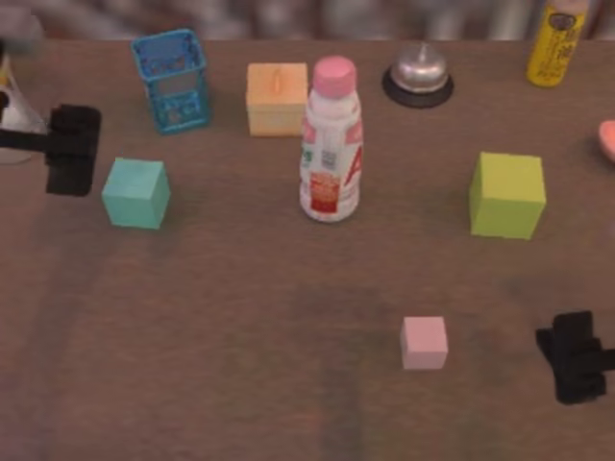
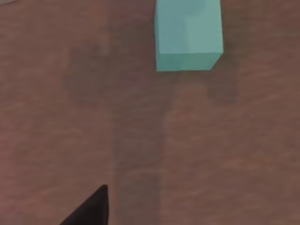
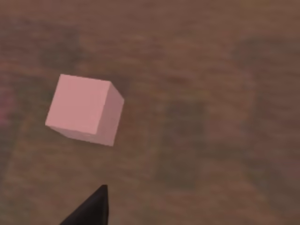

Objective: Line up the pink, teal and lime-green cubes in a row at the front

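Pink cube point(image 3: 84, 108) sits in the upper left part of the right wrist view, a dark fingertip point(image 3: 89, 208) jutting in at the lower edge; seen from above the pink cube point(image 1: 424, 342) sits lower right of centre, the right gripper point(image 1: 577, 357) well apart at the lower right edge, holding nothing. I cannot tell how wide either claw stands. To take it well, I judge the gripper should centre over the cube and square its fingers to the flat faces. Teal cube point(image 1: 136, 193) lies at middle left, just beside the empty left gripper point(image 1: 73, 150); lime-green cube point(image 1: 507, 195) at middle right. Only the top view shows the bottle point(image 1: 332, 140) and orange box point(image 1: 277, 98).
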`<action>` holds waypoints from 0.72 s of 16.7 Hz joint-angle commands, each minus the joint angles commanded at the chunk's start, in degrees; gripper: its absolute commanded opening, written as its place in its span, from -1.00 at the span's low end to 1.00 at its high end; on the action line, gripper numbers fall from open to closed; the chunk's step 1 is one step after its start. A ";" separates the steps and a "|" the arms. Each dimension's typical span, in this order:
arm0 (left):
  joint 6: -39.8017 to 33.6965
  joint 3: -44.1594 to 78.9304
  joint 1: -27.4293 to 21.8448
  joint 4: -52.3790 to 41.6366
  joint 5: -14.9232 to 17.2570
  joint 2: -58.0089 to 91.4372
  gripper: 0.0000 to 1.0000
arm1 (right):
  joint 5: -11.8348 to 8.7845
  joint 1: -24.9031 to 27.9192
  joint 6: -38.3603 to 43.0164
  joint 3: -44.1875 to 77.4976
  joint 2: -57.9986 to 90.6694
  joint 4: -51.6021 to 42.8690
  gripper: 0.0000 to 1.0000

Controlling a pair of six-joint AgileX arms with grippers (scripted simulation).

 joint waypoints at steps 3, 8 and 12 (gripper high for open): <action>-0.51 16.30 -0.92 -9.75 -0.30 18.89 1.00 | -0.21 -6.23 -4.85 -11.26 -14.51 7.18 1.00; -1.83 40.47 -1.39 -21.12 -1.19 45.46 1.00 | -0.12 -16.77 -11.71 -23.79 -35.52 19.46 1.00; -2.77 52.94 -1.23 -25.44 -1.78 58.08 1.00 | 0.08 -23.01 -15.28 -28.21 -45.83 27.45 1.00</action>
